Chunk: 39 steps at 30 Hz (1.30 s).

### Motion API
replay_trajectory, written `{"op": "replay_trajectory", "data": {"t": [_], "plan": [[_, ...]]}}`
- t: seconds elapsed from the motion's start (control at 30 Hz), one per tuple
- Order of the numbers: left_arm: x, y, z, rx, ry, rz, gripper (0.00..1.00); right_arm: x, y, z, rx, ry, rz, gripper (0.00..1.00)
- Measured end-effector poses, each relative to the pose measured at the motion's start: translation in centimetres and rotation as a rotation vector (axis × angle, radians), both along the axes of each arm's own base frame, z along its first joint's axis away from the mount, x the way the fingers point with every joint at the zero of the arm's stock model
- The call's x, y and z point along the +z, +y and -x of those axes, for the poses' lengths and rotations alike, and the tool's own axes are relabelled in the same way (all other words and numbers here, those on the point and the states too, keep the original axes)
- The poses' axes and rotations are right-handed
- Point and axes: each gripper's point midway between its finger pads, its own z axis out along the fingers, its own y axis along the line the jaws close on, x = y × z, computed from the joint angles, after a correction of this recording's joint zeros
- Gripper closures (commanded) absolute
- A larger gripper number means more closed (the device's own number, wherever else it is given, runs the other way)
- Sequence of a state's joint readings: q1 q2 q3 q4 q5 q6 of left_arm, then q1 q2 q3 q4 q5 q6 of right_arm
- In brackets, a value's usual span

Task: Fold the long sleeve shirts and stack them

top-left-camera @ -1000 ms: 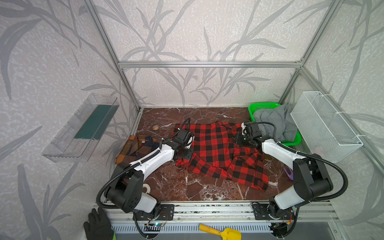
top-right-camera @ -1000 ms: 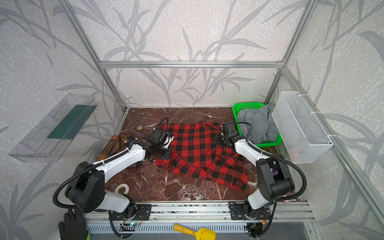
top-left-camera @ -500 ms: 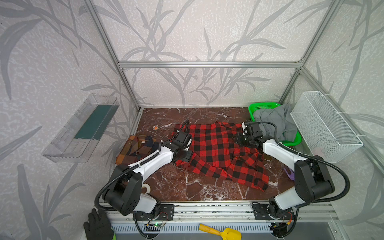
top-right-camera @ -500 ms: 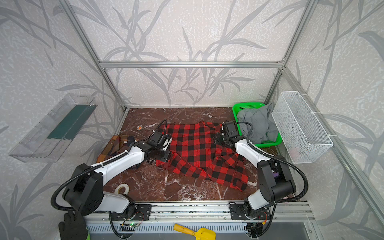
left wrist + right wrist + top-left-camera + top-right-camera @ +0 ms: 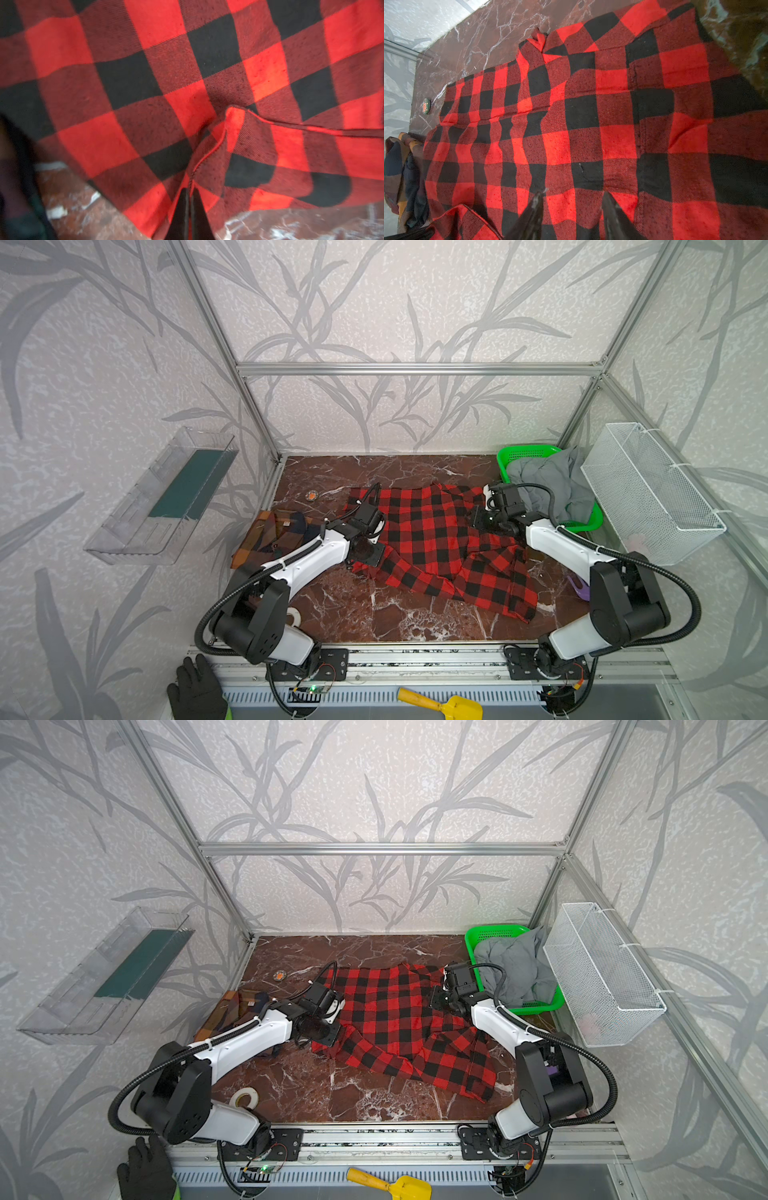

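Note:
The red-and-black check shirt (image 5: 432,539) (image 5: 390,1019) lies spread and rumpled across the middle of the marble table. My left gripper (image 5: 189,191) is shut on a raised fold of its hem (image 5: 209,153), at the shirt's left edge in a top view (image 5: 368,556). My right gripper (image 5: 573,193) hovers open just above the shirt's right side (image 5: 478,518), with flat cloth (image 5: 591,124) between its fingers. The brown, orange and navy plaid shirt (image 5: 274,531) (image 5: 396,166) lies bunched at the table's left edge, partly hidden behind my left arm.
A green basket (image 5: 515,454) holding grey cloth (image 5: 552,481) stands at the back right, beside a white wire basket (image 5: 648,489) on the wall. A tape roll (image 5: 295,616) lies front left, a small round badge (image 5: 311,495) back left, a purple item (image 5: 579,587) right.
My left gripper opened a little wider, then closed on the shirt's hem at its left edge. The right arm has stayed nearly still.

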<state>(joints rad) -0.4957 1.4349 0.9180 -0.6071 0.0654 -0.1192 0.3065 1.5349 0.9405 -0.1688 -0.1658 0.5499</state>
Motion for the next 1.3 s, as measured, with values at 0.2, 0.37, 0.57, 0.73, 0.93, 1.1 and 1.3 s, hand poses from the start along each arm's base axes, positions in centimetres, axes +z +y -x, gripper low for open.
{"op": "replay_trajectory", "data": {"t": [0.2, 0.37, 0.57, 0.73, 0.93, 1.1, 1.3], "plan": [[5.7, 0.4, 2.4, -0.015, -0.117, 0.070, 1.00, -0.5, -0.1, 0.3, -0.003, 0.013, 0.001, 0.53], [11.1, 0.7, 5.3, -0.051, -0.311, 0.204, 1.00, -1.6, -0.1, 0.3, -0.008, 0.043, 0.007, 0.53], [14.9, 1.3, 8.3, -0.085, -0.450, 0.317, 0.94, -3.1, -0.2, 0.7, -0.014, 0.093, 0.013, 0.53], [16.7, 2.0, 9.8, -0.101, -0.540, 0.371, 0.84, -3.1, 1.5, 1.5, 0.052, 0.101, -0.013, 0.53], [18.8, 2.7, 11.5, -0.137, -0.639, 0.433, 0.75, -3.9, 7.7, 6.8, 0.328, 0.111, -0.023, 0.52], [19.1, 3.1, 11.6, -0.129, -0.662, 0.434, 0.74, -4.3, 11.8, 11.1, 0.529, 0.115, -0.015, 0.51], [18.5, 3.8, 10.2, -0.051, -0.650, 0.383, 0.71, -5.3, 12.8, 12.8, 0.597, 0.123, 0.040, 0.51]]}}
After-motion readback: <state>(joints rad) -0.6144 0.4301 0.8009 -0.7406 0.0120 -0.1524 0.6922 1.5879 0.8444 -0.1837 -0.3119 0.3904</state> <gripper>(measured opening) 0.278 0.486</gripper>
